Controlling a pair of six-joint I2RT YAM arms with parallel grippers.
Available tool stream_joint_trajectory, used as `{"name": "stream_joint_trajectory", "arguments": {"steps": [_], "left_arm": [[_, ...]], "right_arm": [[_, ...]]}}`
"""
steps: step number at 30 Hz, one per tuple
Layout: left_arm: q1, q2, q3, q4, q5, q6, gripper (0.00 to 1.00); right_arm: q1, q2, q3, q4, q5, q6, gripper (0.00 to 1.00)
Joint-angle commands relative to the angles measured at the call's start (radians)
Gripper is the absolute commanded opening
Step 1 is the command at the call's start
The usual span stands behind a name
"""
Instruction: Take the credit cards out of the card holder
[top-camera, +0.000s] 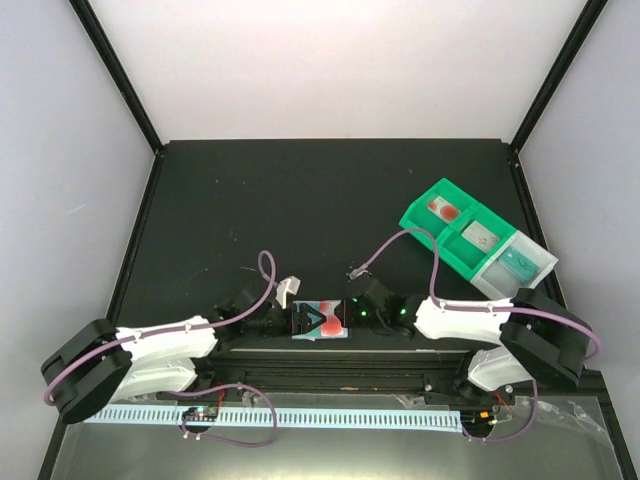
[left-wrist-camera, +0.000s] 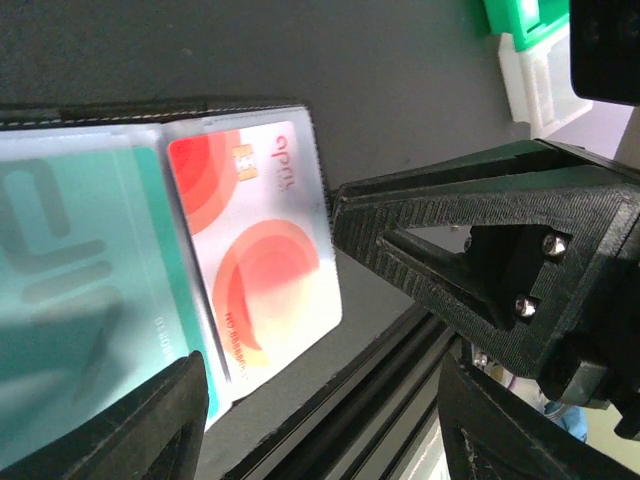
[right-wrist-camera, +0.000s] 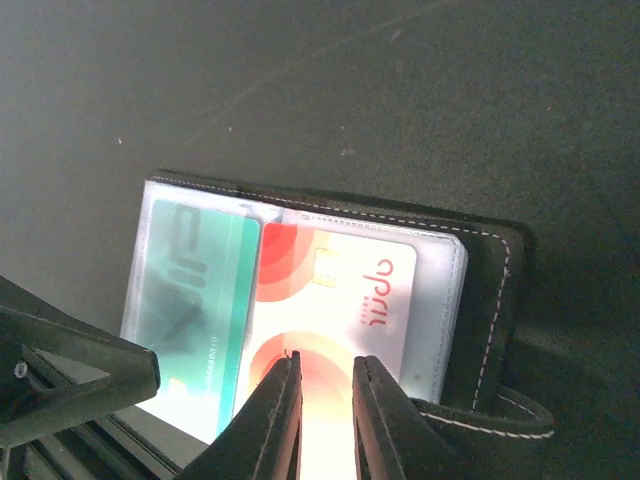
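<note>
1. Since the card holder (right-wrist-camera: 495, 290) lies opened flat w/ its clear pockets up, we see two cards in it. The white-and-red card (right-wrist-camera: 340, 290) is right under the right gripper (right-wrist-camera: 326, 375). The teal card (right-wrist-camera: 195, 290) is beside the tips, on the side nearer the left gripper (left-wrist-camera: 320, 385).
2. Right gripper: jaws nearly together, only a slit. The tips are over that card's near edge, prob. to drag it out of its pocket. We can't tell if they touch or pinch anything.
3. Left gripper: jaws wide apart, nothing between them. The holder is just ahead of its tips, so it is likely poised to steady the holder.
4. Surface: a flat matte black table (top-camera: 300, 200). We judge thin cards lying flat give little edge to grab.
5. Room: white walls (top-camera: 330, 60) w/ black posts. A green tray (top-camera: 425, 222) sits well beyond the right gripper, w/ other cards (top-camera: 440, 208) in it.
</note>
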Motion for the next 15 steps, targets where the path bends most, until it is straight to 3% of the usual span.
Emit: {"name": "stream_joint_trajectory", "arguments": {"steps": [1, 15], "left_arm": [[0.011, 0.042, 0.004, 0.014, 0.0, 0.001, 0.64], [0.013, 0.151, 0.042, 0.09, 0.071, -0.014, 0.47]], "right_arm": [[0.005, 0.041, 0.027, 0.029, -0.039, -0.013, 0.14], [0.006, 0.086, -0.021, 0.003, -0.006, -0.002, 0.09]]}}
